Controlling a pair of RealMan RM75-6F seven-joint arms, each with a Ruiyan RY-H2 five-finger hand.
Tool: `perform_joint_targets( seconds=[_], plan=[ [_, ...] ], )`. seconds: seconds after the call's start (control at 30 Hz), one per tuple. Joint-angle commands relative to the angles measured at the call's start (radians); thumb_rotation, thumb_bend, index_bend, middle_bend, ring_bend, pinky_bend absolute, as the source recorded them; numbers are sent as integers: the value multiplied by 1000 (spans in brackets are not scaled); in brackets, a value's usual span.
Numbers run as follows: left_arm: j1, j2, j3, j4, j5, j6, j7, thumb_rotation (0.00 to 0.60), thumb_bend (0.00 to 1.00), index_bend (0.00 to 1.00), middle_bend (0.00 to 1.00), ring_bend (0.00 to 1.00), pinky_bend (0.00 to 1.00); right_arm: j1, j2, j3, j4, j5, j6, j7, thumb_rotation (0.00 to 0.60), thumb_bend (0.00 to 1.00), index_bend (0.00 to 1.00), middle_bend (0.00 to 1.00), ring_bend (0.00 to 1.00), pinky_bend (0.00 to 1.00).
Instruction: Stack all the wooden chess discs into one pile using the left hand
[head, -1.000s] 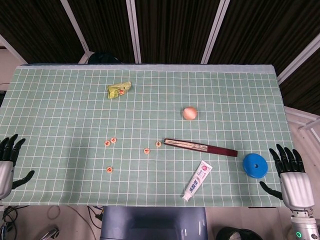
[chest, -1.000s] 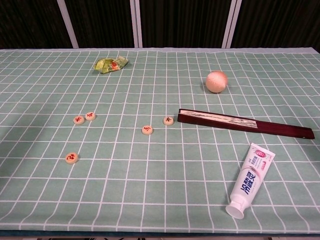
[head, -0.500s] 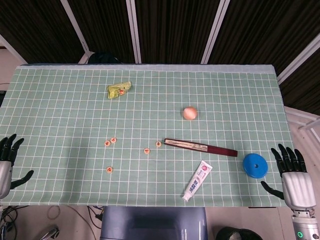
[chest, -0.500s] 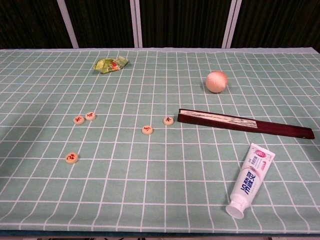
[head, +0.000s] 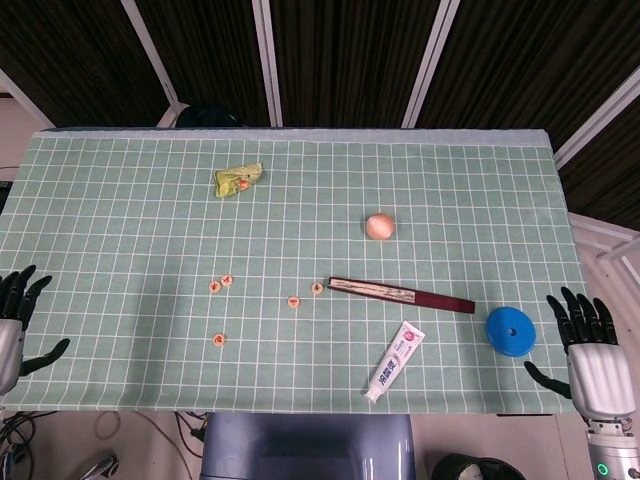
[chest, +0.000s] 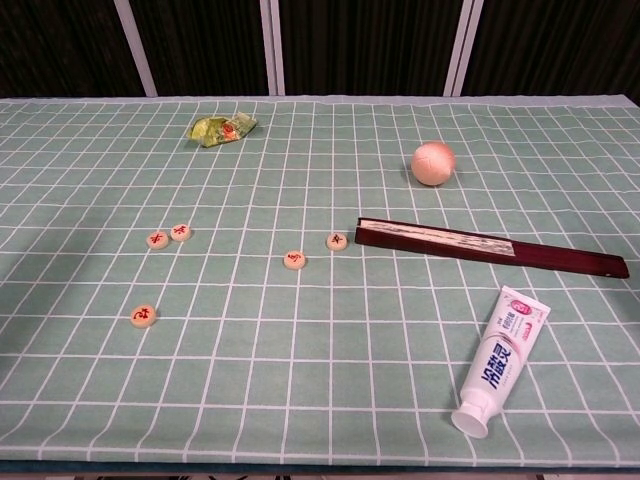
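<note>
Several wooden chess discs lie flat and apart on the green grid cloth. Two discs (head: 221, 284) (chest: 168, 236) sit side by side at the left. One disc (head: 218, 340) (chest: 143, 316) lies alone nearer the front. Another disc (head: 294, 301) (chest: 294, 260) and one more disc (head: 317, 288) (chest: 337, 241) lie near the middle, the latter close to the fan's tip. My left hand (head: 12, 325) hangs open off the table's left front edge, far from every disc. My right hand (head: 590, 355) is open off the right front corner. Neither hand shows in the chest view.
A dark folded fan (head: 402, 295) (chest: 490, 247) lies right of the discs. A toothpaste tube (head: 395, 361) (chest: 498, 360) is at the front right, a blue round lid (head: 511, 331) beside it. A peach-coloured ball (head: 380, 226) (chest: 434, 163) and a green snack packet (head: 238, 179) (chest: 222, 128) lie further back.
Both hands have stayed almost where they were. The discs and other objects have not moved.
</note>
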Motion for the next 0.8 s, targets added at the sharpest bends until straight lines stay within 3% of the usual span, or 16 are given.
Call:
perform_joint_targets(
  seconds=[0.03, 0.17, 0.27, 0.43, 0.7, 0.8],
  plan=[
    [-26, 10, -8, -9, 9, -30, -1, 600, 153, 163, 0, 0, 0, -1, -3, 0, 4, -1, 2, 3, 600, 233, 92, 13, 0, 0],
    [-97, 32, -37, -48, 2, -117, 26, 600, 152, 172, 0, 0, 0, 2, 1, 2, -8, -1, -1, -3, 600, 233, 92, 13, 0, 0],
    [-232, 28, -95, -123, -41, -284, 99, 600, 152, 189, 0, 0, 0, -1, -4, 2, -3, 7, -2, -1, 600, 232, 92, 13, 0, 0],
    [-425, -68, -185, -152, -295, -499, 332, 600, 152, 232, 0, 0, 0, 5, -5, 9, -17, 21, -14, -9, 600, 232, 92, 13, 0, 0],
    [-687, -352, -248, -35, -674, -544, 638, 600, 152, 297, 0, 0, 0, 15, -2, 27, -24, 66, -43, 11, 600, 232, 92, 13, 0, 0],
    [-754, -438, -248, 29, -737, -526, 699, 600, 153, 323, 0, 0, 0, 13, -1, 28, -19, 71, -43, 22, 600, 232, 92, 13, 0, 0]
  ],
)
